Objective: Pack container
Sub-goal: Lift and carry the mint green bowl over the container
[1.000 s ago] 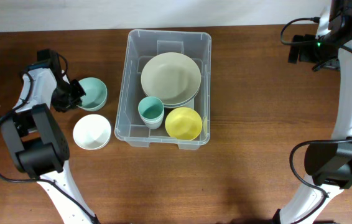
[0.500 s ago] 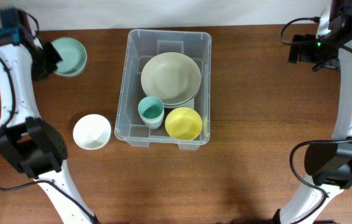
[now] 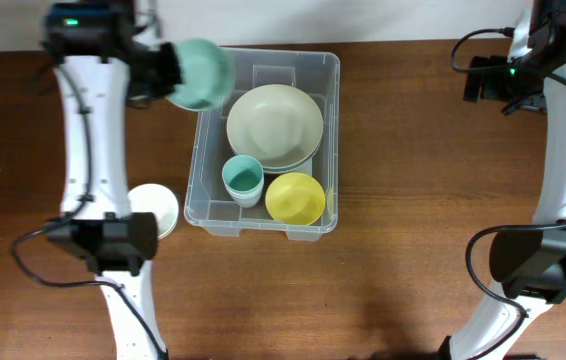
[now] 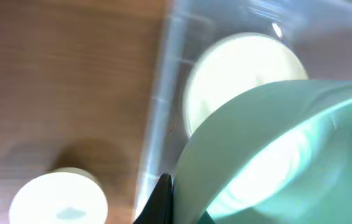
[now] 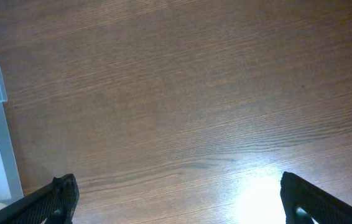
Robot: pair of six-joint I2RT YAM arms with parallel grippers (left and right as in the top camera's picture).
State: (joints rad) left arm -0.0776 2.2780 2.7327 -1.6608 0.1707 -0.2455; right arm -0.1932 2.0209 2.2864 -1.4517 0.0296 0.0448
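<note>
My left gripper (image 3: pixel 160 72) clamps the bowl (image 3: pixel 201 74) over the bin's (image 3: pixel 273 52) corner; next I lower, release. My right gripper (image 5: pixel 176 188) stands spread.

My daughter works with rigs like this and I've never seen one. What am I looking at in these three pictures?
Two robot arms stand at a wooden table, each ending in a two-finger gripper. The overhead view looks straight down. The other two views come from cameras on the wrists. The left gripper holds a teal bowl above one corner of the container, a clear plastic bin. Inside the bin lie pale green plates, a teal cup and a yellow bowl. A white bowl sits on the table beside the bin, partly hidden by the left arm. The right gripper is open and empty over bare wood.
</note>
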